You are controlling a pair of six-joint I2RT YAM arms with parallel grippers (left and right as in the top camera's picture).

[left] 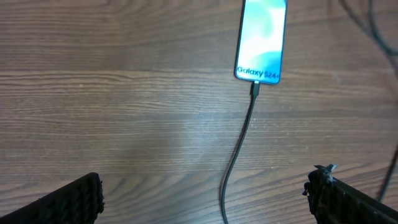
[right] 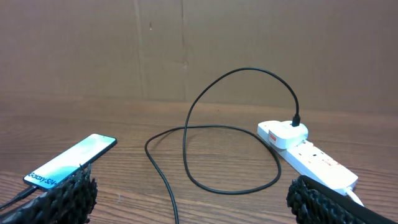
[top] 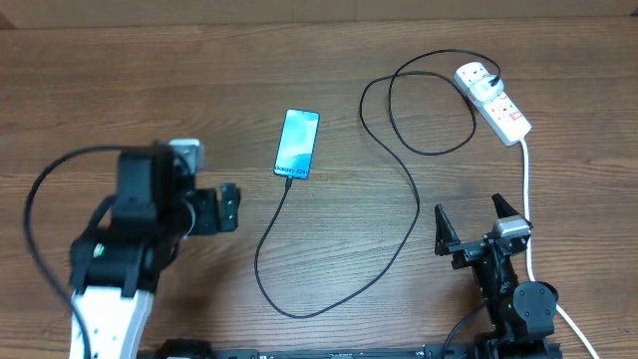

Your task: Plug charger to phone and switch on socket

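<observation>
The phone [top: 297, 144] lies flat mid-table with its blue screen lit, and it shows again in the left wrist view [left: 262, 40] and the right wrist view [right: 71, 160]. The charger's thin black cable [top: 404, 234] has its small plug [left: 255, 88] in the phone's bottom edge. From there it loops across the table to an adapter [right: 283, 134] seated in the white socket [top: 495, 100] at the far right. My left gripper [top: 233, 207] stands open left of the phone, its jaws wide over the cable [left: 239, 149]. My right gripper [top: 469, 221] is open near the front edge, holding nothing.
The socket's thicker white cord [top: 526, 189] runs down the right side past my right arm to the table's front edge. A brown board wall [right: 186, 50] stands behind the table. Loops of black cable [right: 230, 130] lie between the phone and the socket [right: 314, 158].
</observation>
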